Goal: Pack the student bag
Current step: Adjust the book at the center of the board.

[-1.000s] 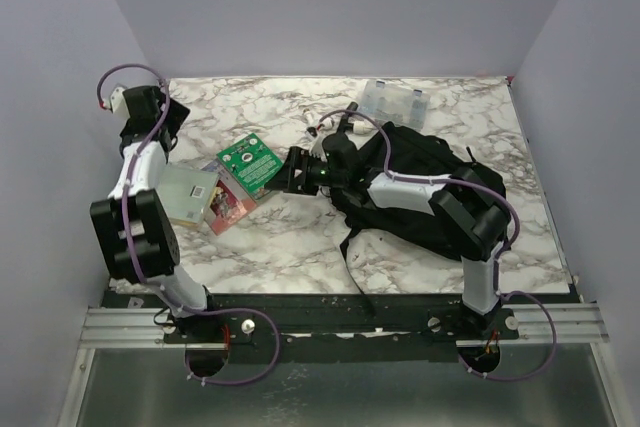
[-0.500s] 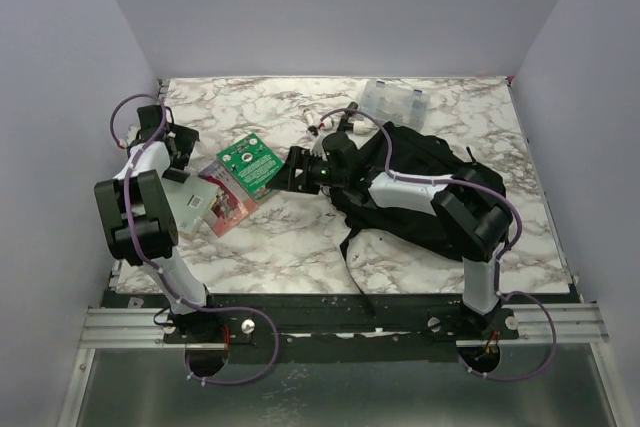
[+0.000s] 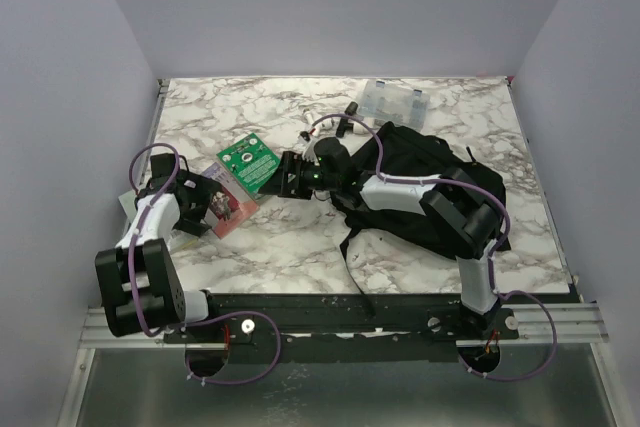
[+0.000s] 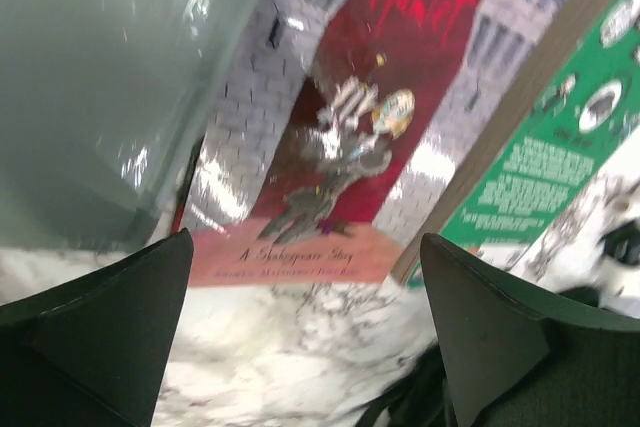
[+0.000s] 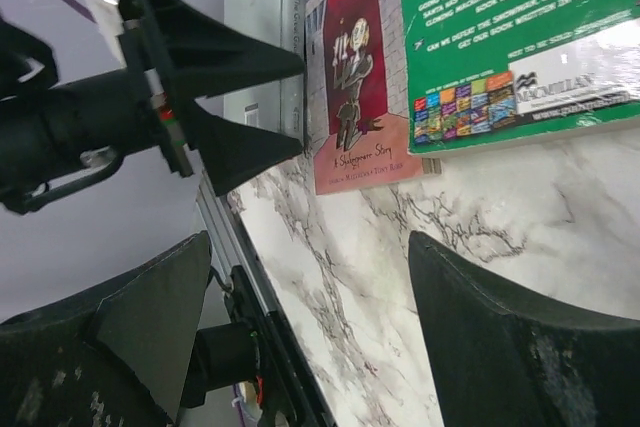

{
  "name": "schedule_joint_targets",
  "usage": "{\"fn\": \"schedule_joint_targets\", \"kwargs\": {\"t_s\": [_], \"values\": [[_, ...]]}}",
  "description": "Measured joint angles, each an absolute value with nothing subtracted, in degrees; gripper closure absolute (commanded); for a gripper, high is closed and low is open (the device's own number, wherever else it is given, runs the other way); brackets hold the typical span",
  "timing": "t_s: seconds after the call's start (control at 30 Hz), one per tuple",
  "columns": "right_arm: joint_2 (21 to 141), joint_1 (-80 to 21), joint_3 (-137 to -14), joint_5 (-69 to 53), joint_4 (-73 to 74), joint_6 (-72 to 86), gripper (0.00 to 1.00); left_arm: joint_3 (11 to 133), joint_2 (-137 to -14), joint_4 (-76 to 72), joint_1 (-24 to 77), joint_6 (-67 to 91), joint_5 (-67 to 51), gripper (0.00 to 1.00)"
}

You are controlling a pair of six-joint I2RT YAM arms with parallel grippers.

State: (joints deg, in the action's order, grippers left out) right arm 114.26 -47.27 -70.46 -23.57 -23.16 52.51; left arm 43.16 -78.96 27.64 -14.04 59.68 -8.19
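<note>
The student bag, a large black backpack, lies at the right of the table, partly under my right arm. My right gripper reaches left past it, open and empty, over bare marble just short of a green book. A red Hamlet book lies beside the green one, with a grey book to its left. My left gripper is open and empty, low at the red book's near-left edge.
A clear plastic compartment box stands at the back of the table. Small loose items lie behind the right gripper. A black strap trails from the bag toward the front edge. Purple walls close in the sides.
My left arm has swung from the back left down toward the near left, bringing its open gripper low beside the red book. The right gripper has barely moved and stays open.
</note>
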Motion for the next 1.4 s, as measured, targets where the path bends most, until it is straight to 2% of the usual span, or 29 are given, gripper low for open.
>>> {"fn": "schedule_joint_targets", "kwargs": {"t_s": [0.1, 0.3, 0.53, 0.63, 0.93, 1.07, 1.4], "values": [[116.9, -48.84, -72.82, -23.57, -22.92, 52.45, 0.18, 41.78, -73.43, 29.76, -13.34, 54.98, -6.61, 0.02], [122.15, -52.58, -78.87, -23.49, -21.78, 51.0, 0.17, 42.72, -63.26, 30.81, -15.29, 48.36, 7.2, 0.02], [130.54, -55.66, -90.19, -23.49, -20.99, 49.1, 0.2, 42.7, -62.17, 32.12, -30.79, 47.07, 11.88, 0.02], [134.56, -56.01, -94.59, -23.64, -21.39, 49.12, 0.21, 41.39, -61.76, 32.21, -34.28, 47.03, 14.13, 0.02], [146.23, -56.55, -107.53, -25.12, -21.8, 49.6, 0.26, 36.29, -62.65, 29.02, -36.38, 45.63, 14.55, 0.01], [148.31, -57.1, -110.96, -25.08, -21.71, 49.67, 0.34, 36.16, -63.31, 27.49, -37.74, 43.92, 14.55, 0.02], [151.81, -58.35, -117.27, -23.9, -18.57, 49.04, 0.34, 34.11, -69.04, 22.94, -41.91, 42.37, 5.52, 0.02]]}}
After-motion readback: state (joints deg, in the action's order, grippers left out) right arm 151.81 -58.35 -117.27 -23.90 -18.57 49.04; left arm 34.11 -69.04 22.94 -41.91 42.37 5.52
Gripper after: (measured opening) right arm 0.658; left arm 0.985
